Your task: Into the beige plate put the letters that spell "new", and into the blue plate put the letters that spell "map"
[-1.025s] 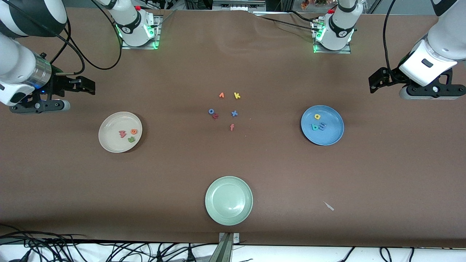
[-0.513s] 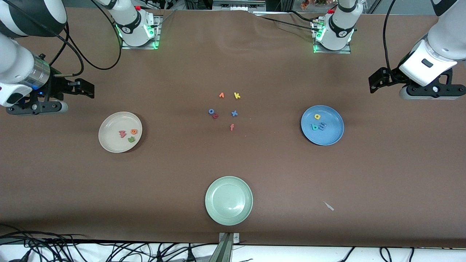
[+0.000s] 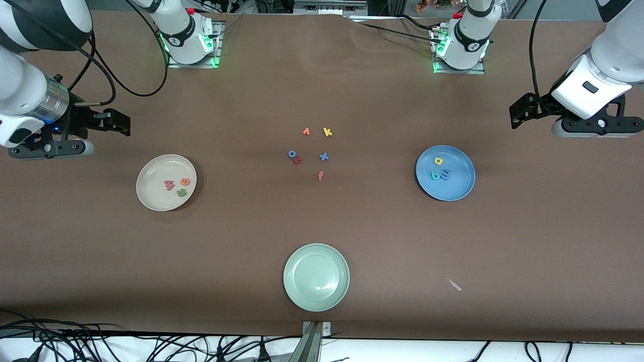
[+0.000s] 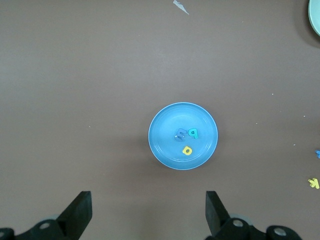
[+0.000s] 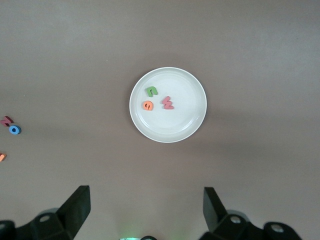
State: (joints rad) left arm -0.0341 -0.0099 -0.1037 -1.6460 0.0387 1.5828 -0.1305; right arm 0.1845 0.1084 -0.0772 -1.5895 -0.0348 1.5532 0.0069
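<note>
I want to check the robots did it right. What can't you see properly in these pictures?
- Front view: the letters in the beige plate and the blue plate are too small to read.
- Front view: the scrap on the table is too small to name.
- Left wrist view: the green plate is cut off by the edge.
- Right wrist view: an orange letter is cut off by the edge.
</note>
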